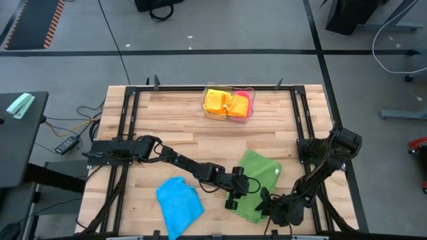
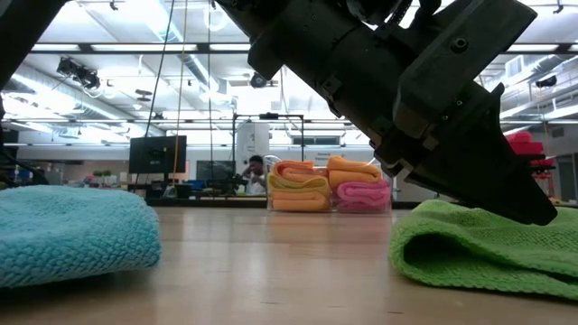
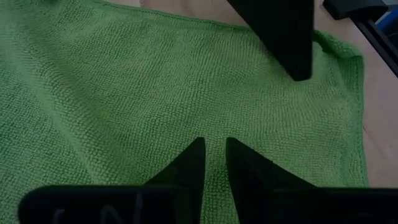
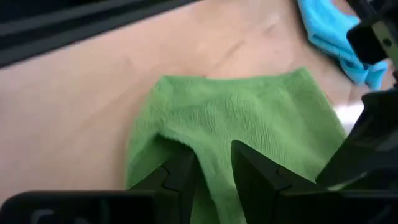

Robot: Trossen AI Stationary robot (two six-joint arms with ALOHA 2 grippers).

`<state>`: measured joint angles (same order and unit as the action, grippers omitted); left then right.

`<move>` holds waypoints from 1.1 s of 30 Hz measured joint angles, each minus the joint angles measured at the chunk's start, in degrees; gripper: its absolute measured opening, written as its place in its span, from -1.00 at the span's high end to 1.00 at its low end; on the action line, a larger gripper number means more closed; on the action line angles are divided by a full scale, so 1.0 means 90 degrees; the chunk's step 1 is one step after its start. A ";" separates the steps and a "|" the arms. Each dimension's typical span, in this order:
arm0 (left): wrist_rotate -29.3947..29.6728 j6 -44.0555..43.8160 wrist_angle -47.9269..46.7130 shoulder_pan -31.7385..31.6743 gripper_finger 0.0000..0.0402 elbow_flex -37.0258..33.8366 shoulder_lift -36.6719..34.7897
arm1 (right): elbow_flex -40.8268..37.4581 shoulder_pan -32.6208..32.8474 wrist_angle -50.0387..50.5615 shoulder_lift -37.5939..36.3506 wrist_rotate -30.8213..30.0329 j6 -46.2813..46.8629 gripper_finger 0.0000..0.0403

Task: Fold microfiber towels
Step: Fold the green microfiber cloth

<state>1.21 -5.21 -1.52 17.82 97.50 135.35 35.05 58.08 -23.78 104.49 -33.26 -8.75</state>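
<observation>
A green towel (image 1: 259, 179) lies spread on the wooden table, right of centre, with both grippers at it. My left gripper (image 3: 214, 155) reaches in from the table's left and is part open over the towel's left edge. My right gripper (image 4: 211, 165) comes from the near right and is part open at the towel's near end, where the cloth humps up into a fold (image 2: 423, 242). A blue towel (image 1: 179, 203) lies crumpled at the near left, touched by no gripper. Folded yellow, orange and pink towels (image 1: 227, 102) sit in the clear tray. My left gripper has nothing in the narrow gap between its two fingers, at the towel's left edge. The fingers slant down from the table's left. Ahead of them the towel lies flat on the table. My right gripper has its two fingers part open at a bunched bit of the green towel's near end (image 4: 208, 146), slanting down from the near right. The cloth rises in a rounded fold (image 4: 146, 140) beside the fingers. The rest lies on the table.
The clear tray (image 1: 248, 90) stands at the table's far edge, centre. Black frame rails (image 1: 127, 127) run along the table's left and right sides. Bare wood lies between the tray and the two loose towels.
</observation>
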 joint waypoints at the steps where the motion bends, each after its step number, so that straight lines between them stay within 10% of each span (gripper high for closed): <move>1: 0.0000 0.0000 0.0000 -0.0002 0.64 0.0001 0.0000 | 0.0000 0.0000 -0.0072 0.0015 -0.0009 -0.0035 0.45; 33: 0.0000 -0.0002 -0.0002 -0.0002 0.64 -0.0001 0.0000 | 0.0185 -0.0431 0.0273 -0.0180 0.0331 0.1106 0.82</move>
<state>1.21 -5.23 -1.54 17.80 97.49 135.35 36.71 54.21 -21.33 102.86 -30.28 1.21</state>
